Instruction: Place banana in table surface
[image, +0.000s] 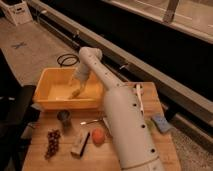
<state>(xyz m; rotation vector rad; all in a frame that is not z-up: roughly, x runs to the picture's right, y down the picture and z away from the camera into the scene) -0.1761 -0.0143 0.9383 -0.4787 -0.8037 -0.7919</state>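
Tool (76, 88), spread wide, inside the smooth yellow plastic bin (47, 82) — right at the slim, curved banana (75, 93), not clamping it.

White arm (126, 125) rises from 5 o'clock toward 11, bends at elbow (90, 54), forearm (83, 72) drops toward 7. Gripper (76, 91) at 9 o'clock of centre, jaws spread wide.

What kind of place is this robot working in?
Probably a robot test lab, not a kitchen: a bare concrete floor with a cable coil, and a wooden table. The gripper reaches down into the yellow bin.
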